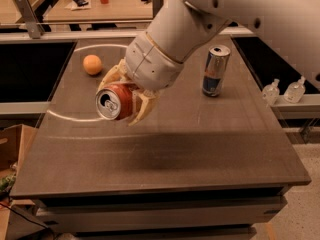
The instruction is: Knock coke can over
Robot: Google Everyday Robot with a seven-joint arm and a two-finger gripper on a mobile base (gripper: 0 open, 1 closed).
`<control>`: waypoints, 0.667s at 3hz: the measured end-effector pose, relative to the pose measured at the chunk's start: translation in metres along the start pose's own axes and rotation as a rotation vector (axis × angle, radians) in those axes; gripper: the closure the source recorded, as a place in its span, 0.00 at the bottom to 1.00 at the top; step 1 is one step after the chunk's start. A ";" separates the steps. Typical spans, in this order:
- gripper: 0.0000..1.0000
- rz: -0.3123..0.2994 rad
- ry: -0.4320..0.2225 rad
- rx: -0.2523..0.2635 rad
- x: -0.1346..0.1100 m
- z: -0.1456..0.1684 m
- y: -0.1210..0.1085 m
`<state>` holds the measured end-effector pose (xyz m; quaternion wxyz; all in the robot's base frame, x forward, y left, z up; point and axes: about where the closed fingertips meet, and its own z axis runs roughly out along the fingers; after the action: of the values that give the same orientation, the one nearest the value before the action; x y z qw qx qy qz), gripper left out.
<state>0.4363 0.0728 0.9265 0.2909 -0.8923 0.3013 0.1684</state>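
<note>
The coke can [120, 95] is red-orange and is tipped on its side, its silver top with pull tab facing the camera. It sits between the two tan fingers [141, 109] of my gripper [116, 105], left of the middle of the dark table [200, 149]. The gripper is shut on the can, one finger at its back left and one at its right. The can hangs above the table. The white arm reaches in from the upper right.
A small orange fruit [92, 64] lies at the back left of the table. A taller silver-and-blue can [216, 71] stands upright at the back right. Two small clear bottles [272, 91] stand on a ledge to the right. A cardboard box [10, 144] is at the left.
</note>
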 end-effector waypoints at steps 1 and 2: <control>1.00 -0.088 0.099 -0.136 0.006 0.003 0.006; 1.00 -0.180 0.228 -0.211 0.012 0.007 0.012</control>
<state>0.4373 0.0638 0.9106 0.1732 -0.9546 0.2319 0.0700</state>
